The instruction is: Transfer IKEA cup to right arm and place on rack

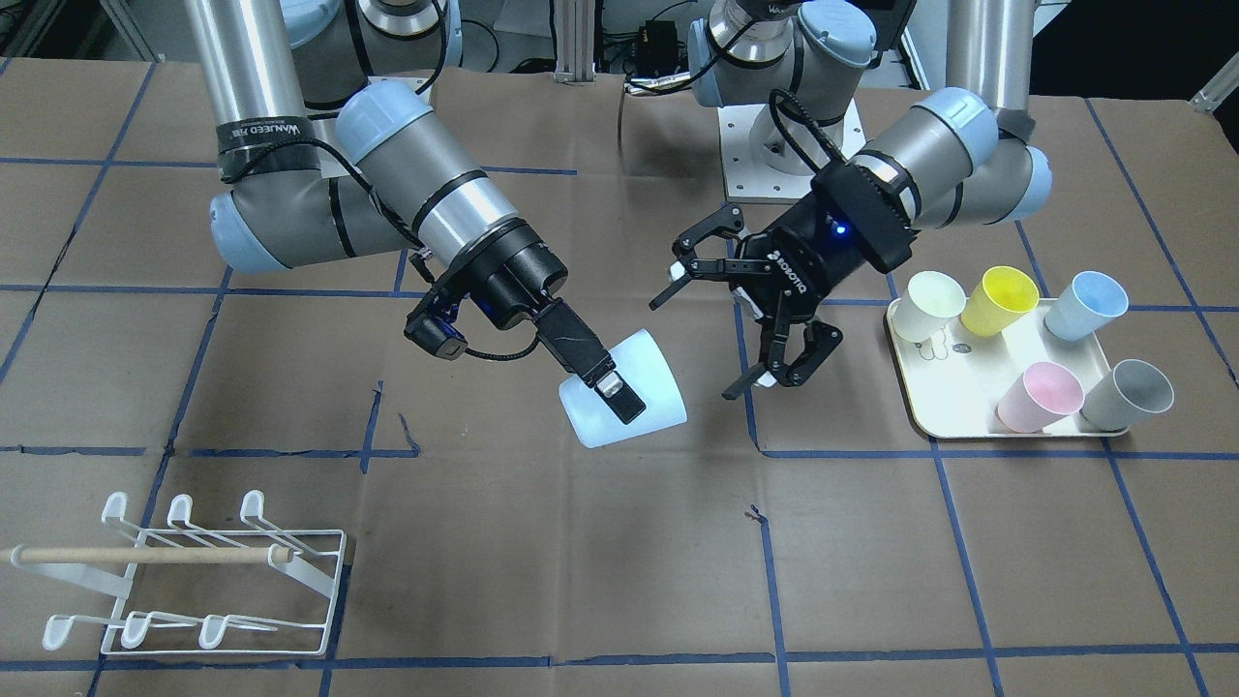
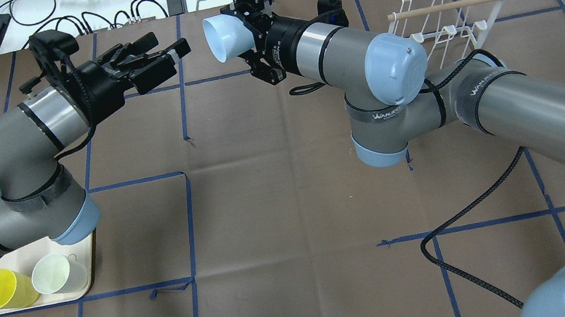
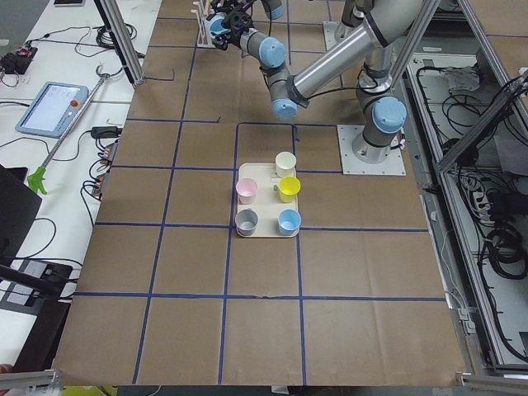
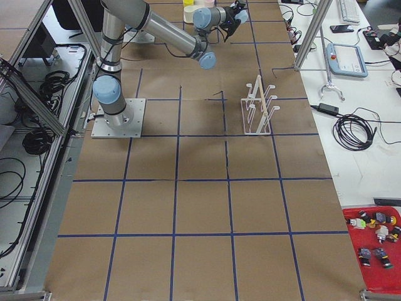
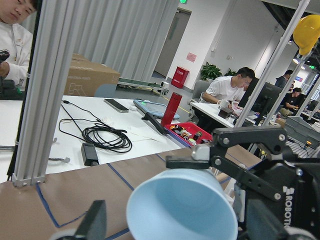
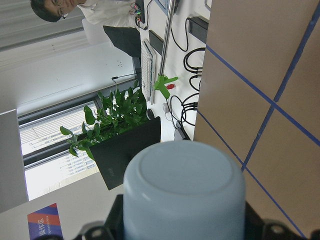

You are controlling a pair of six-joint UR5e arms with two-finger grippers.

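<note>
A pale blue cup point(image 1: 653, 373) is held above the middle of the table by my right gripper point(image 1: 619, 392), which is shut on its sides near the base. In the overhead view the cup point(image 2: 221, 38) lies sideways with its mouth towards my left gripper point(image 2: 174, 48). My left gripper point(image 1: 692, 350) is open and empty, a short gap from the cup's mouth. The left wrist view looks into the cup point(image 5: 180, 210); the right wrist view shows its base point(image 6: 185, 190). The white wire rack point(image 1: 194, 571) with a wooden dowel stands on the table on my right side, apart from both arms.
A cream tray point(image 1: 968, 407) on my left side holds several cups: white, yellow, blue, pink and grey. A black cable point(image 2: 444, 246) hangs from my right arm above the brown table cover. The rack also shows in the overhead view point(image 2: 443, 25).
</note>
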